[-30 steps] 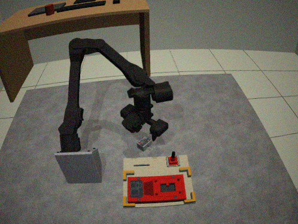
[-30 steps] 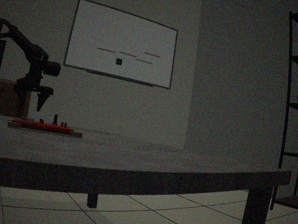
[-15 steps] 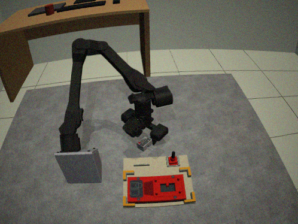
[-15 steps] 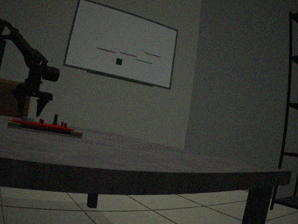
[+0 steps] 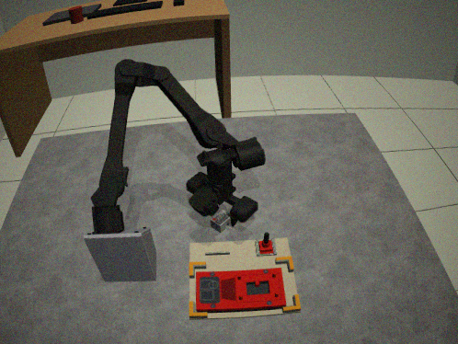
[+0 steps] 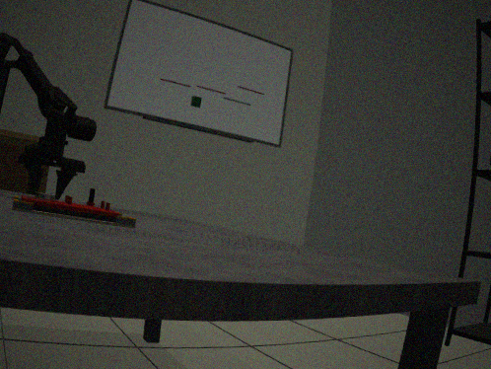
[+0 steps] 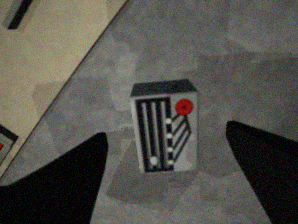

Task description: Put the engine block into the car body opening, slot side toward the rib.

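The engine block is a small grey box with dark slots and a red disc on its upper face. It lies on the grey mat behind the board. My gripper is open, pointing down around the block. The wrist view shows a gap on each side, about even. The red car body lies on the board. Its dark rectangular opening has a small red rib at its back edge. The opening is outside the wrist view.
The cream board has orange corner brackets. A red piece with an upright black knob stands at its back right, also visible in the exterior view. A thin dark slot is at its back left. A grey box stands by the arm's base.
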Controlling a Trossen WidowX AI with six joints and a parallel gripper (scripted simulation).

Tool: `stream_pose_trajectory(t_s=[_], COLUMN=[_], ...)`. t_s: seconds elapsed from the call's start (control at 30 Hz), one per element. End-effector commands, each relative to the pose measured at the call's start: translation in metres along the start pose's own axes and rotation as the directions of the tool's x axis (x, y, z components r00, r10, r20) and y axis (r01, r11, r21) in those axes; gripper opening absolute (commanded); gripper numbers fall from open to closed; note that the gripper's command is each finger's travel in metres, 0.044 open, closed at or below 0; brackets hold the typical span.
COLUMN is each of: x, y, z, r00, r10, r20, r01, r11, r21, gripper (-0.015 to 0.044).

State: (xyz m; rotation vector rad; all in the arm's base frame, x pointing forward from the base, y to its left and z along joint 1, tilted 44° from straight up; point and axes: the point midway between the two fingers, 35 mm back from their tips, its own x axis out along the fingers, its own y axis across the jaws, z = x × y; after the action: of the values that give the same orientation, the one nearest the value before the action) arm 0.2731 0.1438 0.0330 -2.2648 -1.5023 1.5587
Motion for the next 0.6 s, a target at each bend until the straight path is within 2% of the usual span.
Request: stream_pose_trajectory(t_s=[0.0, 0.17, 0.4, 0.5, 0.57], x=[0.0028, 0.0028, 0.0028, 0.0020, -0.0005], y=[0.0003, 0.0003, 0.0003, 0.0005, 0.0013], z=[0.0020, 0.0020, 0.0020, 0.0013, -0.0005], r00=[1.000, 1.000, 1.000, 1.000, 1.000], r10=[-0.001, -0.001, -0.001, 0.000, 0.003], r20=[0.008, 0.008, 0.008, 0.007, 0.003], r01=[0.001, 0.001, 0.001, 0.000, -0.003], r11=[1.000, 1.000, 1.000, 1.000, 1.000], r21=[0.006, 0.006, 0.006, 0.003, -0.004], gripper=[0.0256, 0.0125, 0.0078, 0.0000, 0.0000])
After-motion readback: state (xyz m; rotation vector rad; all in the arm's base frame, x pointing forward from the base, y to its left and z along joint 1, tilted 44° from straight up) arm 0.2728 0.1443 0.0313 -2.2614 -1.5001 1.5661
